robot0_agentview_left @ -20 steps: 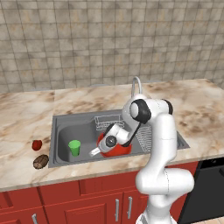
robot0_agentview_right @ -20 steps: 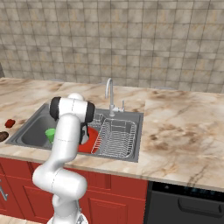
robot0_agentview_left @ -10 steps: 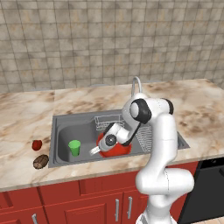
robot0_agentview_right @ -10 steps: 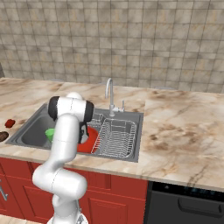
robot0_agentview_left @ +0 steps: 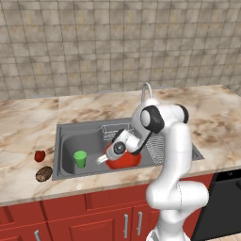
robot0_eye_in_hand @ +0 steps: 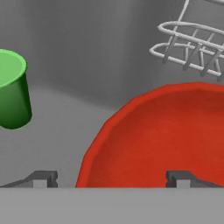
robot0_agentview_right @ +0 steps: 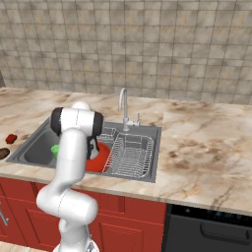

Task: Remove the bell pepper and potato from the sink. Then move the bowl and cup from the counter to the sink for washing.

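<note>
The bowl (robot0_eye_in_hand: 166, 135) is wide, shallow and bright red, lying in the sink (robot0_agentview_left: 66, 134) beside the wire rack (robot0_eye_in_hand: 192, 41); the gripper (robot0_eye_in_hand: 111, 178) hangs just over its near rim, jaws spread wide and holding nothing, one tip outside the rim and one over the bowl's inside; the green cup (robot0_agentview_left: 80, 158) stands upright on the basin floor, apart; the bell pepper (robot0_agentview_left: 40, 155) and potato (robot0_agentview_left: 44, 173) lie on the marble counter (robot0_agentview_left: 28, 122) left of the sink, below a tiled wall (robot0_agentview_left: 94, 42).
</note>
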Motion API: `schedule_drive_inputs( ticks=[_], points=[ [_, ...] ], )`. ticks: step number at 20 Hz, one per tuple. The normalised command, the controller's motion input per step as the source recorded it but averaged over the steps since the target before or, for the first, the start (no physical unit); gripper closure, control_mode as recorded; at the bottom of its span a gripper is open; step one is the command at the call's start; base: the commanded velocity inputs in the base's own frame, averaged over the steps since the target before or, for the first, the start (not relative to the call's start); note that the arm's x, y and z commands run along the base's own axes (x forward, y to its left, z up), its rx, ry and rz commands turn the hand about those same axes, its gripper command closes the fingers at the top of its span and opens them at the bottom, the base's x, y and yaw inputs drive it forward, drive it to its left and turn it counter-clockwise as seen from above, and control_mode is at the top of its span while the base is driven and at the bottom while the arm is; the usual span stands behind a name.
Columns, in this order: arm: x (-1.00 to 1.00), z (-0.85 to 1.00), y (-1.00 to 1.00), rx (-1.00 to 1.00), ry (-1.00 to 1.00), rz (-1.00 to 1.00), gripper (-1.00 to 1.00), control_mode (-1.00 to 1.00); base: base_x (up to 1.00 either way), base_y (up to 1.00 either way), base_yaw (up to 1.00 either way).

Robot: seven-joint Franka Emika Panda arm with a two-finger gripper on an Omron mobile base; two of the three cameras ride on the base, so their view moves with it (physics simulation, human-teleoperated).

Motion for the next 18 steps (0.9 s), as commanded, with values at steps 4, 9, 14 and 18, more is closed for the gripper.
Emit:
schedule_drive_inputs(
  ticks=[4, 9, 14, 18],
  points=[
    [-0.01, 0.24, 0.00, 0.00, 0.00, -0.01, -1.00, -1.00, 0.00, 0.00, 0.00],
    [-0.04, 0.26, 0.00, 0.00, 0.00, -0.04, -1.00, -1.00, 0.00, 0.00, 0.00],
    [-0.11, 0.28, 0.00, 0.00, 0.01, -0.13, -1.00, -1.00, 0.00, 0.00, 0.00],
    [-0.14, 0.30, 0.00, 0.00, 0.06, -0.17, -1.00, -1.00, 0.00, 0.00, 0.00]
  ],
)
